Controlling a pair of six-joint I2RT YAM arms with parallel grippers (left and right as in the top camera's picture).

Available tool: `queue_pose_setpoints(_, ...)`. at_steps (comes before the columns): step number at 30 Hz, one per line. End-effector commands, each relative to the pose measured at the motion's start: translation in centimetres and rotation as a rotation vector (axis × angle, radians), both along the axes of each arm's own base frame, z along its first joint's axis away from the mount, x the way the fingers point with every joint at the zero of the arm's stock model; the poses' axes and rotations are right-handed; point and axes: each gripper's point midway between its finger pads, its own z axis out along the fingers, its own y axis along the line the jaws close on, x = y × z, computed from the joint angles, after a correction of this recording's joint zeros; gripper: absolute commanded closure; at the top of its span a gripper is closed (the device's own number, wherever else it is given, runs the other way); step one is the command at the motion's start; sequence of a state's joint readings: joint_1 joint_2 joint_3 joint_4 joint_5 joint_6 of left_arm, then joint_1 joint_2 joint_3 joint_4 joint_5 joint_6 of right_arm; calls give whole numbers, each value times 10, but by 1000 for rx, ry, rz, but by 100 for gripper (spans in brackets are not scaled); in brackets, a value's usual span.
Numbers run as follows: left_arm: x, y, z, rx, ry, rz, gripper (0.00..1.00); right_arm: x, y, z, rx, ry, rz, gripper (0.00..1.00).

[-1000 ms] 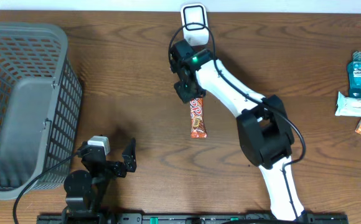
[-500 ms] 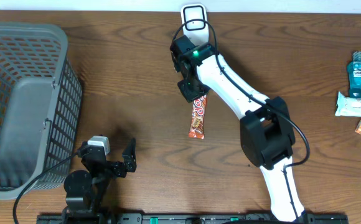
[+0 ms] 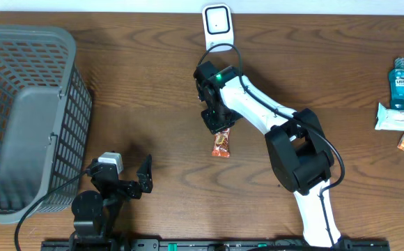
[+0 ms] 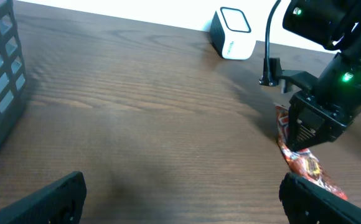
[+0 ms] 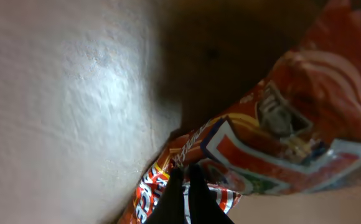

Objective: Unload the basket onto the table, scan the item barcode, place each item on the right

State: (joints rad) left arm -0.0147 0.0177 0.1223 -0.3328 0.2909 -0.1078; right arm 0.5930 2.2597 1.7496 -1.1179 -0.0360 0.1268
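Wrapper [image 3: 221, 143], red-orange, glossy, crinkled, white lettering

1. Left arm [image 3: 94, 202] is folded low over its base, wrist roughly level and facing forward.
2. Left gripper [image 4: 187, 200] is wide open; its fingers [image 4: 56, 198] sit in both lower corners of the left wrist view, nothing between them.
3. Right arm [image 3: 258, 104] reaches forward and left, elbow bent, green wrist LED lit.
4. Right gripper [image 3: 219, 127] points down, fingertips closed together over the snack bar [image 3: 221, 143].

wooden table [image 3: 132, 84]: basket [image 3: 31, 139], scanner [image 3: 216, 21] (white), mouthwash [image 3: 401, 82]
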Motion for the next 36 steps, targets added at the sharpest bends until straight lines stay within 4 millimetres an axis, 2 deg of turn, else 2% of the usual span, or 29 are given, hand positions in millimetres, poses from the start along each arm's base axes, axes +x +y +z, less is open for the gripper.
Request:
queue_pose_setpoints(1,-2,-2,-11,-6,34,-9,2,-4,6,16,11,10,-8,99)
queue_pose_setpoints(5,-2,-2,-11,-6,34,-9,2,-15,7,41,14,25,4,99)
queue_pose_setpoints(9,-2,-2,-11,-6,34,-9,2,-34,17,49,25,62,40,99)
queue_pose_setpoints(14,-2,-2,-11,-6,34,-9,1,-49,38,35,33,48,106,97)
queue_pose_setpoints(18,-2,-2,-11,-6,34,-9,2,-68,41,11,13,63,135,99)
queue_pose_setpoints(21,-2,-2,-11,-6,34,-9,2,-78,27,-4,-55,69,105,99)
queue_pose_setpoints(25,-2,-2,-11,-6,34,-9,2,-72,-16,-3,-254,21,32,99)
queue_pose_setpoints(29,-2,-2,-11,-6,34,-9,2,-58,-55,6,-408,-34,-43,99)
queue_pose_setpoints(33,-2,-2,-11,-6,34,-9,2,-39,-73,12,-413,-56,-102,99)
queue_pose_setpoints(36,-2,-2,-11,-6,34,-9,2,-17,-81,27,-399,-114,-150,99)
